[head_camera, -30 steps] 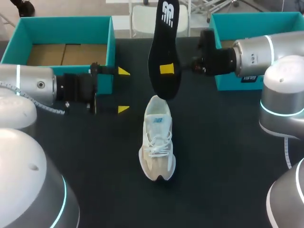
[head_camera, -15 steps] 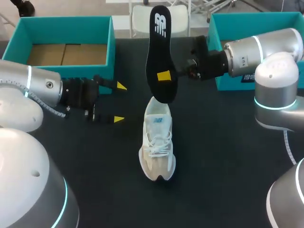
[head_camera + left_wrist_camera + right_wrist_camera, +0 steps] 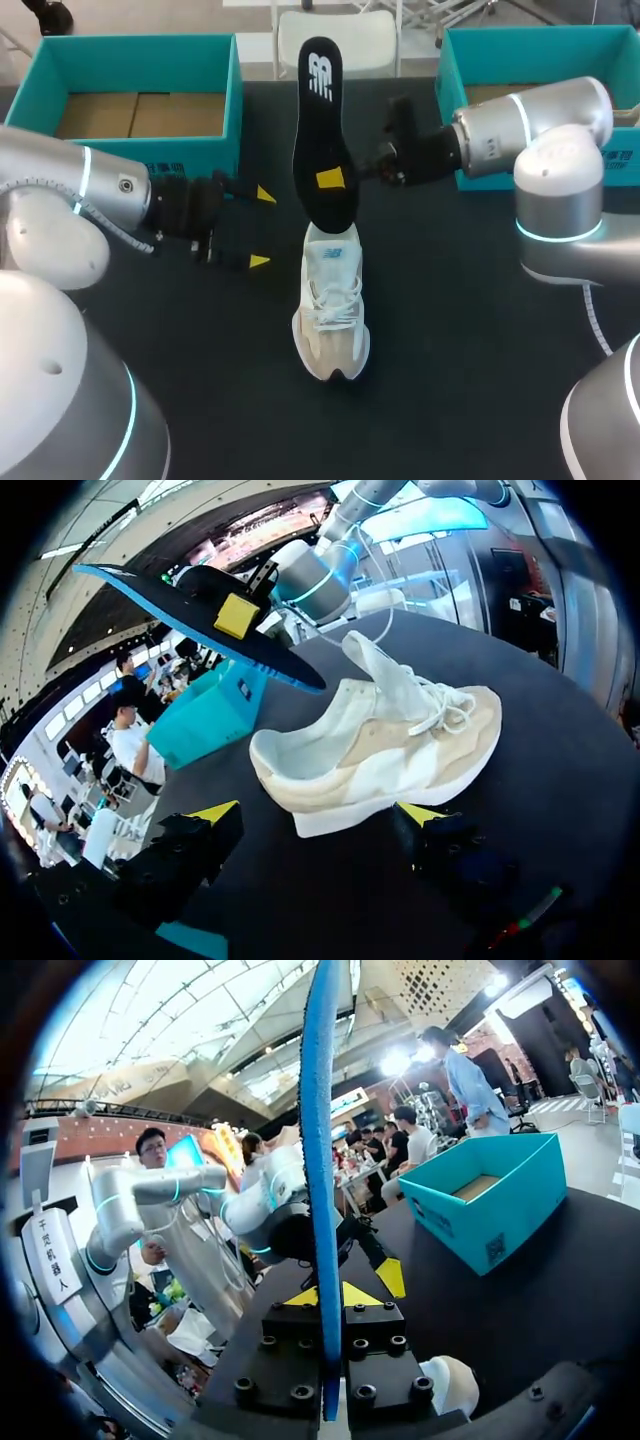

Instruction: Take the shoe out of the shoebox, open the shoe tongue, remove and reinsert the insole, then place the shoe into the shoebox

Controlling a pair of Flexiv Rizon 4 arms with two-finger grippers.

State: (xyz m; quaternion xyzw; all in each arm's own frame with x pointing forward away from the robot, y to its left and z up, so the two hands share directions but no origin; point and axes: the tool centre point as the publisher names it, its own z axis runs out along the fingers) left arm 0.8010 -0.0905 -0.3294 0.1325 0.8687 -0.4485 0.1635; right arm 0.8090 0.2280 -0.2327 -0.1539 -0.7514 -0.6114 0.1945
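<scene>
On black tabletop (image 3: 450, 330), cream-and-white lace-up shoe (image 3: 331, 310) at centre, well apart from teal cardboard shoeboxes (image 3: 235, 90); black foam insole (image 3: 322, 140) pinched in right gripper (image 3: 345, 178) above its heel; left gripper (image 3: 262, 228) spread wide, empty, beside it

The shoe (image 3: 330, 312) lies central on the worktop (image 3: 460, 360), the insole (image 3: 322, 140) raised behind it. A shoebox (image 3: 140, 55) stands rear left, a second box (image 3: 540, 50) rear right.
</scene>
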